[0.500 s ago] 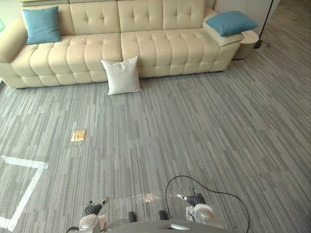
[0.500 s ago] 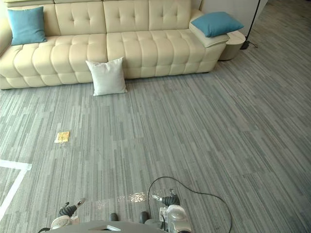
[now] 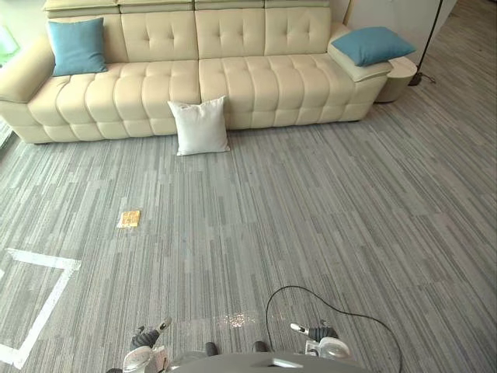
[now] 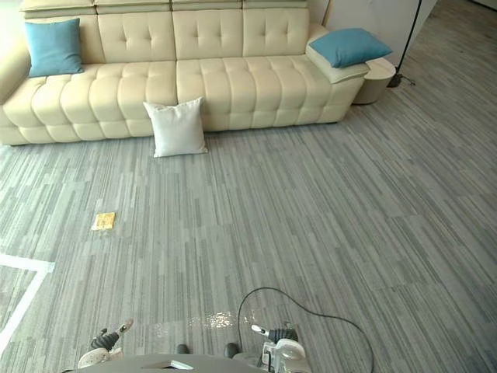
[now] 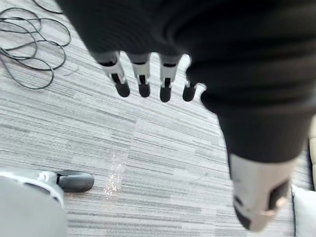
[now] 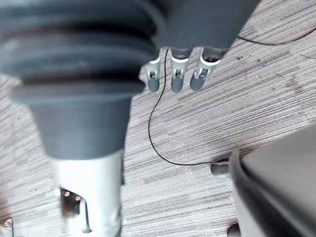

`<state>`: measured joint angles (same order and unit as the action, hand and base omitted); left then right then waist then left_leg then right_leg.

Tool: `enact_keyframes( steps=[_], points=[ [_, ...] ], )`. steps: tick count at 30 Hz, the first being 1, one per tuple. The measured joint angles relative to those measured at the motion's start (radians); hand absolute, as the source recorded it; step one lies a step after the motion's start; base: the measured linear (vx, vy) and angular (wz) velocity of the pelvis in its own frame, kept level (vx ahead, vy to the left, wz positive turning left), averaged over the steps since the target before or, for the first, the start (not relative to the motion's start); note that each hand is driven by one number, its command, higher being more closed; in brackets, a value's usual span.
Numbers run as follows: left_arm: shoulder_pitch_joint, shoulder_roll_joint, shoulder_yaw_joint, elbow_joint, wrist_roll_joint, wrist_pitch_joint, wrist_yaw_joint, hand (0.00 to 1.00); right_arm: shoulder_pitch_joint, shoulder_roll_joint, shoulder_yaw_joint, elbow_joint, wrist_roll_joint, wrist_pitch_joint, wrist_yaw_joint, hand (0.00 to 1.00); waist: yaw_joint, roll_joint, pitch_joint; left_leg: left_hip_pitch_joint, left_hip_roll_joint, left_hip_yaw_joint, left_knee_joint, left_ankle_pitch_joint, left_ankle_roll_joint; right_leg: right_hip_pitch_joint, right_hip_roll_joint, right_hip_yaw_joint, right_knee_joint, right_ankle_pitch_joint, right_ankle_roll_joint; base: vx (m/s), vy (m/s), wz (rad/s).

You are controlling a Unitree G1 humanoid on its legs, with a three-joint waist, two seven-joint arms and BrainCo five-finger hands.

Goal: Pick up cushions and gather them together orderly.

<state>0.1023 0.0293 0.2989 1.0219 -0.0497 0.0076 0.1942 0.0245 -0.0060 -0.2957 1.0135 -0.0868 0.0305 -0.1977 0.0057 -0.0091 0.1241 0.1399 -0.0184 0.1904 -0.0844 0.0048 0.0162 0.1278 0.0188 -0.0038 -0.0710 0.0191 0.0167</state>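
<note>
Well, white cushion (image 3: 200, 126) upright (leaning on sofa (image 3: 272, 78)).

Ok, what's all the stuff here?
Carpet: grey, striped.
Sofa: one, cream, along the far wall.
Blue cushions: two, one on the sofa's left end, one on its right armrest.
White cushion: one, on the carpet, upright against the sofa front.
Small flat thing: one, yellow, on the carpet.
Tape lines: white, on the carpet, near left.
Side table: one, beige, right of the sofa.
Left hand, right hand: silver fingers straight, holding nothing.
</note>
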Motion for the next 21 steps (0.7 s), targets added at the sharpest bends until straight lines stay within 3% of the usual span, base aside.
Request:
enact_keyframes(
  steps=[21],
  points=[
    [0.01,0.009,0.004,0.03,-0.007,0.007,-0.028,0.0,0.004,0.009,-0.072,0.026,0.063,-0.001,0.013,0.0,0.029,-0.003,0.001,-0.019,-0.025,-0.065,-0.002,0.005,0.008,0.014,-0.024,-0.074,-0.008,-0.015,0.019,-0.02,-0.017,0.1]
  ],
)
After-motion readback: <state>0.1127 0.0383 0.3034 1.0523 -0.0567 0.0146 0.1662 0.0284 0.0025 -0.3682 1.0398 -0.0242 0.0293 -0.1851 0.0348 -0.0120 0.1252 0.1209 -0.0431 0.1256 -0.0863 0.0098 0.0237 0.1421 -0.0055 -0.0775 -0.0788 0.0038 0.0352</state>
